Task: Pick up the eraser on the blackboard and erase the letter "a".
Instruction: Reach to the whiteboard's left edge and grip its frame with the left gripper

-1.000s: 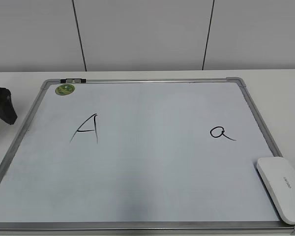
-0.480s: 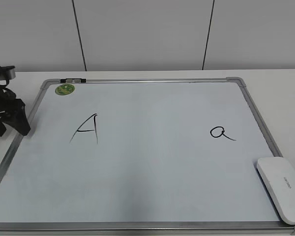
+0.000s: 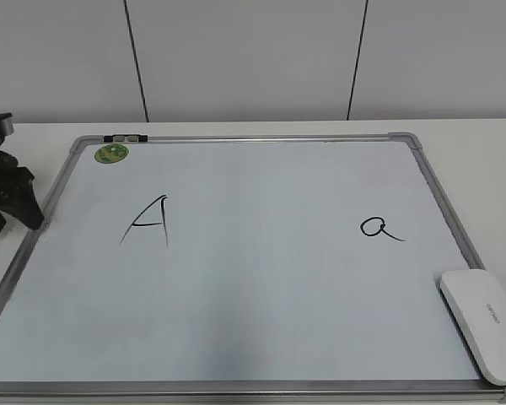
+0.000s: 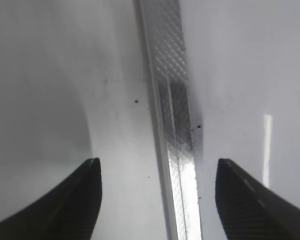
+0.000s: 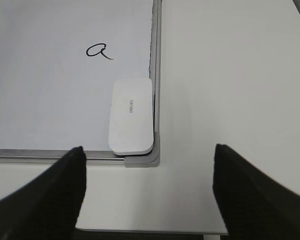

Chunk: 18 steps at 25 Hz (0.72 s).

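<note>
Exterior view first: we see the blackboard (image 3: 253, 278) flat on the white table (image 3: 489, 160), the eraser (image 3: 484, 324) lying at its near right corner, just below the letter "a" (image 3: 379, 228). A capital "A" (image 3: 148, 222) sits toward the left, and our left gripper (image 3: 4, 202) hovers beside the left frame. Left wrist view: we've got the fingers (image 4: 70, 205) spread wide over the frame rail (image 4: 172, 125), empty. Right wrist view: our right gripper (image 5: 147, 195) is spread too, holding nothing, well short of the eraser (image 5: 131, 116).
</note>
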Each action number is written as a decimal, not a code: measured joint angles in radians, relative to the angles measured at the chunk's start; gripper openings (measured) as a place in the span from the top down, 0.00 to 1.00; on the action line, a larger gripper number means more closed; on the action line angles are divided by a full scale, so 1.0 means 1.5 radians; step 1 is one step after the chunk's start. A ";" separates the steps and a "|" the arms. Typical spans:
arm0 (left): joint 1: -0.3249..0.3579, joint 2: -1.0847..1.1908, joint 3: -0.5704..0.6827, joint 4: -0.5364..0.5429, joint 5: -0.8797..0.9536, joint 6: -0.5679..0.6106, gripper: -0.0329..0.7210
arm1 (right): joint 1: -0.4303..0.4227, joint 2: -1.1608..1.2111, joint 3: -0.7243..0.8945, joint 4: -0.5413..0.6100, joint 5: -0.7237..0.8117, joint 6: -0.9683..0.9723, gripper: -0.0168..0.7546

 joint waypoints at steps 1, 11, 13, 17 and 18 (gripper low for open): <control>0.002 0.002 0.000 -0.007 -0.001 0.005 0.27 | 0.000 0.000 0.000 0.000 0.000 0.000 0.22; 0.017 0.011 0.000 -0.048 -0.003 0.027 0.45 | 0.000 0.000 0.000 0.000 0.000 0.000 0.22; 0.018 0.020 0.000 -0.050 -0.003 0.027 0.46 | 0.000 0.000 0.000 0.000 0.000 0.000 0.22; 0.019 0.023 0.000 -0.058 -0.003 0.027 0.54 | 0.000 0.000 0.000 0.000 0.000 0.000 0.22; 0.019 0.023 0.000 -0.058 -0.003 0.027 0.56 | 0.000 0.000 0.000 0.000 0.000 0.000 0.22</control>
